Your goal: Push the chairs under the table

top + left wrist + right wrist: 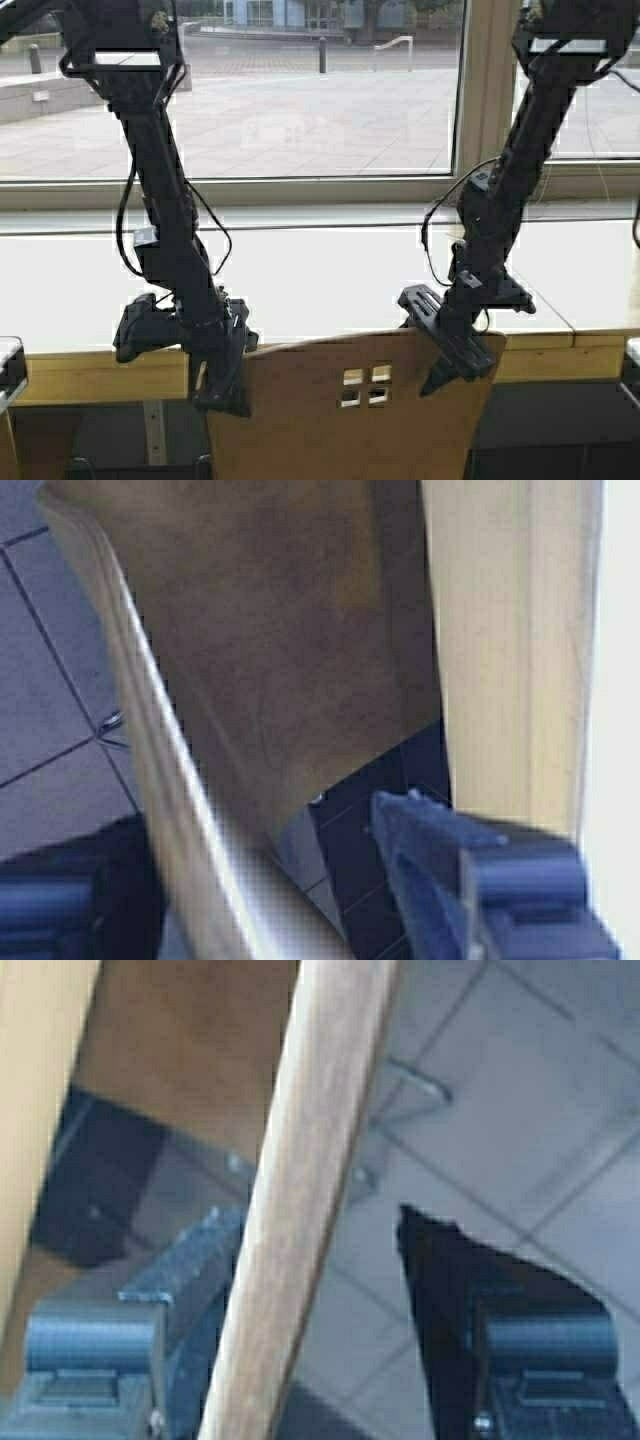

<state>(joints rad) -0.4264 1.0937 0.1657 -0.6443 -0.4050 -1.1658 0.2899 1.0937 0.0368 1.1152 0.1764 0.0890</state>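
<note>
One chair (pixel 350 410) shows at the bottom centre of the high view, its tan backrest with four small square holes standing just in front of the table (pixel 330 290) and its wood front edge (pixel 90 375). My left gripper (pixel 225 375) is open astride the backrest's left top corner. My right gripper (pixel 450 350) is open astride the right top corner. In the left wrist view the backrest edge (pixel 150 750) runs between the left gripper's (pixel 260 900) fingers. In the right wrist view the backrest edge (pixel 310 1200) passes between the right gripper's (pixel 310 1270) fingers, close to one finger (pixel 185 1270).
A big window (pixel 300 100) and its sill lie beyond the table. A table leg (pixel 155 430) stands under the edge at the left. Parts of other objects show at the left (pixel 8 370) and right (pixel 630 360) borders. Grey floor tiles (pixel 520 1130) lie below.
</note>
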